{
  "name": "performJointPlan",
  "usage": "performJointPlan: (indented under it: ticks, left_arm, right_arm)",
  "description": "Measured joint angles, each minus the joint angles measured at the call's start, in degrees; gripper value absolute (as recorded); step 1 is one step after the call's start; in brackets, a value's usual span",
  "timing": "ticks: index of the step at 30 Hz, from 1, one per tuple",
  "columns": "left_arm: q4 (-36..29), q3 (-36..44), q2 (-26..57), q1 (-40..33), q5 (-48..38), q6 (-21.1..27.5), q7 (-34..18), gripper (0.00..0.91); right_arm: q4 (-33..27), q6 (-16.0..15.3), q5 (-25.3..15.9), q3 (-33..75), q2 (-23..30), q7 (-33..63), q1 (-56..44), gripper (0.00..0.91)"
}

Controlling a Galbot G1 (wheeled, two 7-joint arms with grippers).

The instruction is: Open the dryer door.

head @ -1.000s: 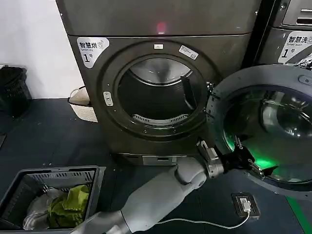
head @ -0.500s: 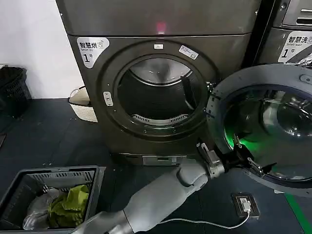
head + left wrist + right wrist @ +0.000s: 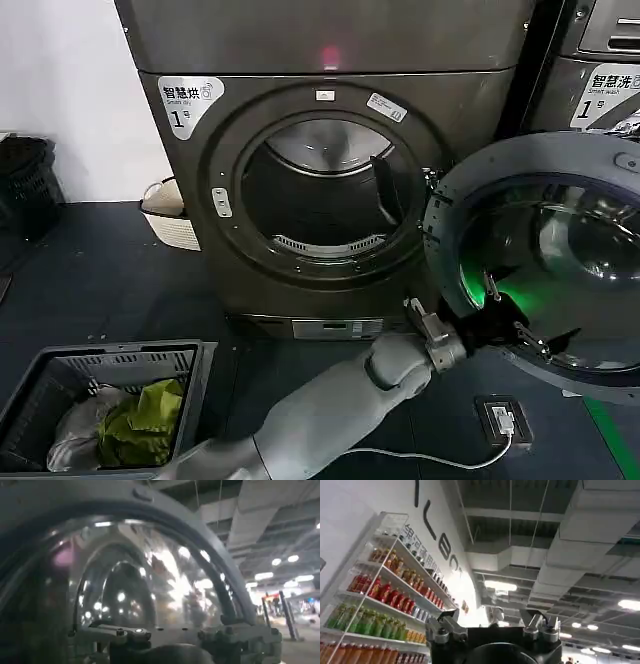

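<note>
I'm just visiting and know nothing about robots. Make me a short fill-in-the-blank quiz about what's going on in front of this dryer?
1. The dryer door is swung ____, and the drum shows.
2. The left gripper is at the door's ____ rim.
3. The number on the dryer's label is ____.
4. The basket on the floor holds a white and a ____ cloth.

Missing words: open; lower; 1; green

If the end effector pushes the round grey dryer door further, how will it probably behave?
The round grey dryer door with its glass window looks rigid, so it would probably swing on its hinge beside the drum rather than flex. Its thick rim suggests some weight. The left end effector at its lower edge may slip on the smooth curved surface.
</note>
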Motion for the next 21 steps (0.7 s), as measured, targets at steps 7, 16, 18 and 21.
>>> performJointPlan:
  ticks: [7,16,18,21]
  left_arm:
    - [-2.56,0.22,5.18,0.25,-0.98,-2.06,-0.22,0.907]
    - [-6.99,0.41,12.12,0.60,-1.85,-2.45,-0.35,0.907]
    - [-8.49,0.46,14.15,0.76,-2.12,-2.11,-0.33,0.907]
    - [-11.16,0.23,17.60,1.25,-2.12,-1.36,-0.22,0.907]
  right_arm:
    - [-0.09,0.00,-0.02,-0.08,-0.13,-0.02,0.12,0.878]
    - [0.08,-0.10,-0.40,0.82,-0.21,-0.19,0.15,0.878]
    - [0.23,-0.29,-0.44,1.25,-0.02,-0.19,0.15,0.878]
    - [0.18,-0.31,-0.86,1.77,0.05,-0.19,0.21,0.878]
